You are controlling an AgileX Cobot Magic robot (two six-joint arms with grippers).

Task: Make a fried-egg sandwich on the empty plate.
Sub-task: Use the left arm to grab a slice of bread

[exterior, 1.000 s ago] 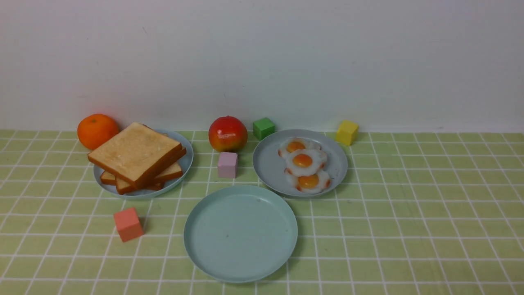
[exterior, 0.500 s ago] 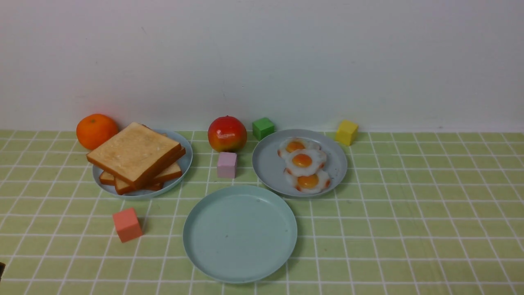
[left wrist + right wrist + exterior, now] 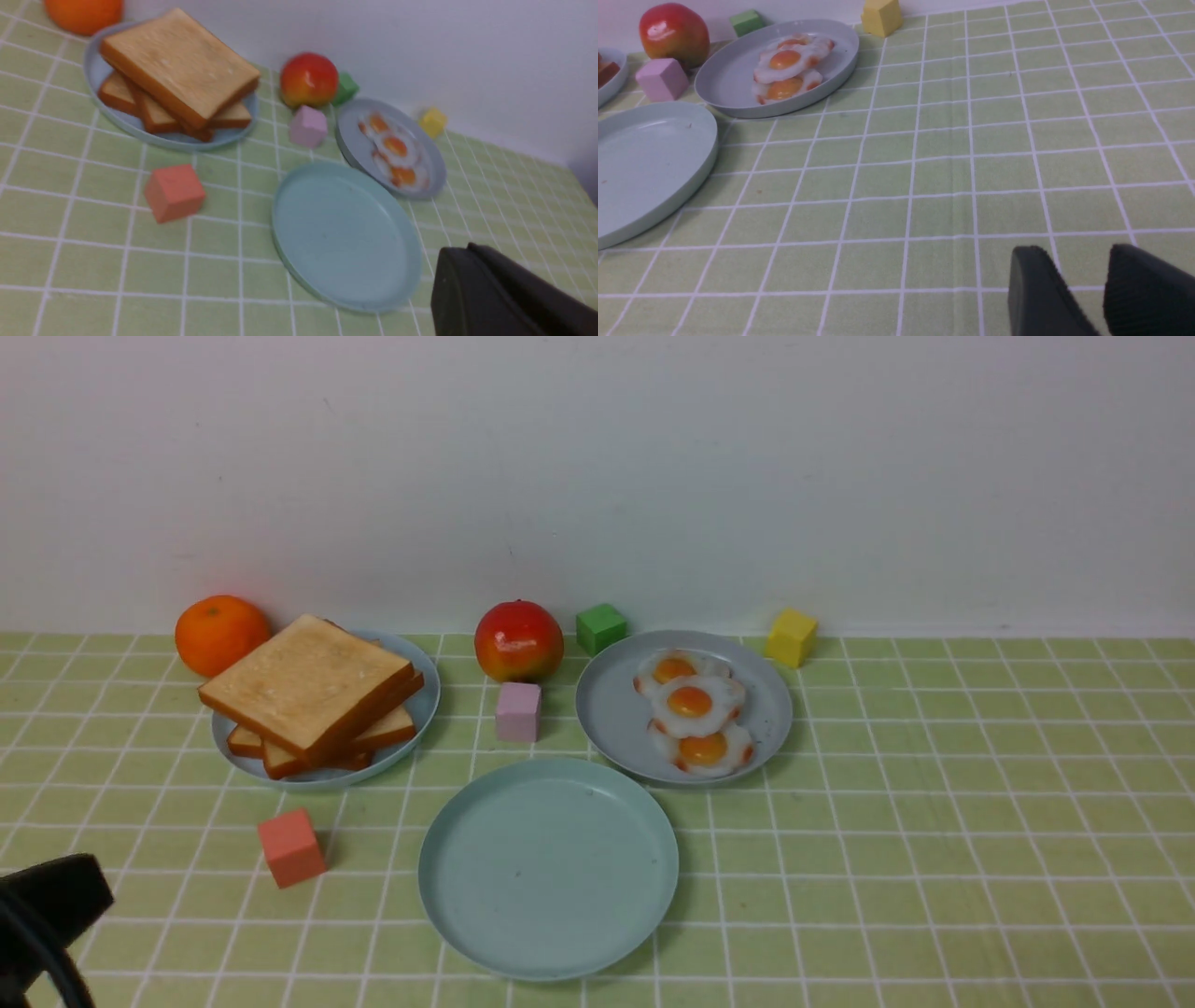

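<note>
Empty plate: we saw the mint-green empty plate [image 3: 548, 868] bare at the front centre of the checked cloth [image 3: 934, 859].
Toast: we found the toast slices [image 3: 308, 686] stacked on the left blue plate [image 3: 422, 705], behind it.
Eggs: three fried eggs [image 3: 691, 702] overlapped on the right blue plate [image 3: 611, 714], just beside the empty plate.
Left gripper: we saw the left gripper [image 3: 455, 263] closed, holding nothing.
Right gripper: we saw the right gripper [image 3: 1083, 266] parted, nothing between its jaws.
</note>
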